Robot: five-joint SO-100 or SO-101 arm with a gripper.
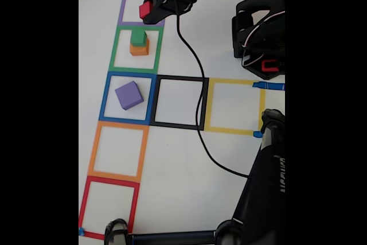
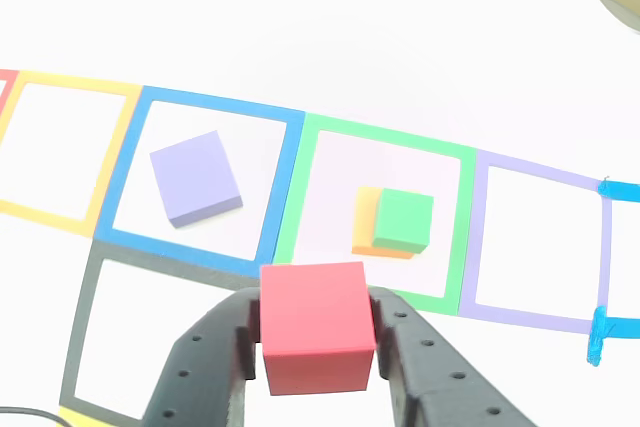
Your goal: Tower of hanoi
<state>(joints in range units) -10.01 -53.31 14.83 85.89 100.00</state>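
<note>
Red cube (image 2: 317, 325) sits clamped in my gripper (image 2: 318, 342), lifted off the table. Green cube (image 2: 405, 219) on orange cube (image 2: 365, 222) lies just ahead, slightly right in the other view.

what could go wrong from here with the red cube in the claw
1. The claw pinches the red cube only by its side faces; it could slip or twist out.
2. If it is meant for the green cube, that landing face is small and already sits off-centre on the orange cube, so a nudge could topple the stack.
3. The black cable lying across the squares could snag.
</note>
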